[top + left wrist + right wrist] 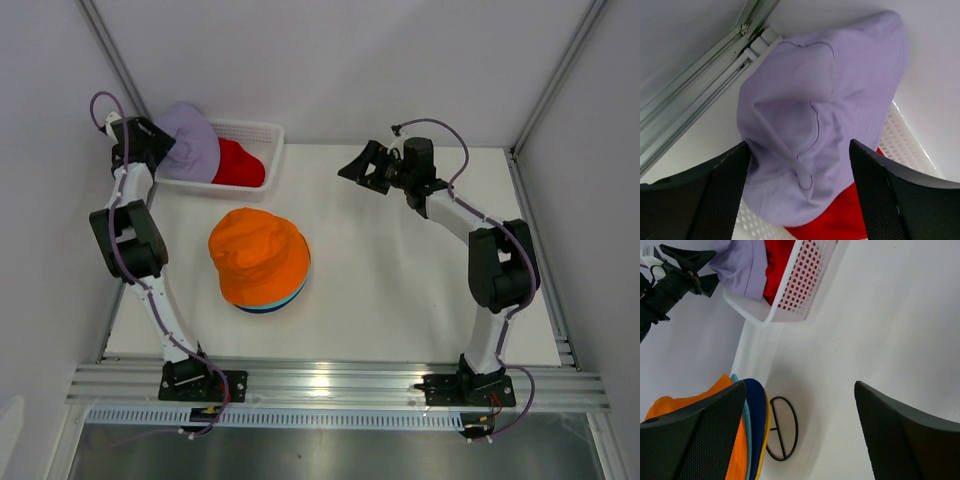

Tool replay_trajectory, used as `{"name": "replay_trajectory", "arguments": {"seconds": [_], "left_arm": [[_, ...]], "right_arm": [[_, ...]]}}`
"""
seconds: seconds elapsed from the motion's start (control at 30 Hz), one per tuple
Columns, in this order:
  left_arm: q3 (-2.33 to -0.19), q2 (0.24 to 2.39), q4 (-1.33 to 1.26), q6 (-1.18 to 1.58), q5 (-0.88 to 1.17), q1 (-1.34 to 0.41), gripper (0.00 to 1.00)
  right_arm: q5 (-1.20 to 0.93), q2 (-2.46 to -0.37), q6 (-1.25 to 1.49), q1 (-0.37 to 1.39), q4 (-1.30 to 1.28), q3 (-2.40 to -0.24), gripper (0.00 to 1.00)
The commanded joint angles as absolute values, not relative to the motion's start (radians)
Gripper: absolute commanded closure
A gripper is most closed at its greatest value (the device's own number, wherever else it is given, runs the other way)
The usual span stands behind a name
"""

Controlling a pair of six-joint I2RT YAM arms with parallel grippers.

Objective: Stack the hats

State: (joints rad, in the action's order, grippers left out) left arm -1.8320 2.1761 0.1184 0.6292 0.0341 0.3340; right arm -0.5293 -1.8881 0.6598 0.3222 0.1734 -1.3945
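Left wrist view: the spread left claw (799, 146) straddles the lavender hat (815, 100), apparently poised to pinch it.
That hat lies over the red hat (240, 166) in the basket (262, 130); the orange-topped stack (258, 256) waits on the tabletop (400, 270); the right claw (352, 168) hangs spread, out of the way.

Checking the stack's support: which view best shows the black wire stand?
Right wrist: the black wire stand shows its round base ring beneath the stacked fabric hats. In the top external view the orange bucket hat covers it; the left wrist view lacks it.
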Motion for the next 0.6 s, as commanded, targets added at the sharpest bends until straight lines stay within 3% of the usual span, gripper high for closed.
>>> {"name": "replay_trajectory", "arguments": {"seconds": [0.0,0.13,0.23,0.27,0.33,0.37,0.57], "left_arm": [[-1.925,2.226,0.109,0.646,-0.008,0.316,0.2],[-1.951,2.256,0.121,0.664,-0.023,0.313,0.23],[-1.953,2.266,0.14,0.664,-0.028,0.311,0.42],[-1.954,2.264,0.143,0.663,-0.026,0.313,0.58],[-1.956,2.258,0.147,0.654,-0.008,0.311,0.81],[-1.953,2.243,0.158,0.652,-0.008,0.311,0.99],[-1.824,1.993,0.117,0.649,0.167,0.308,0.99]], "right_arm": [[-0.543,-1.93,0.68,0.316,0.248,-1.451,0.08],[-0.538,-1.942,0.663,0.313,0.242,-1.468,0.08],[-0.538,-1.945,0.661,0.31,0.235,-1.474,0.08],[-0.538,-1.947,0.663,0.308,0.236,-1.474,0.08],[-0.545,-1.944,0.669,0.305,0.238,-1.474,0.08],[-0.546,-1.942,0.676,0.304,0.242,-1.474,0.08],[-0.577,-1.898,0.712,0.302,0.287,-1.456,0.08]]}}
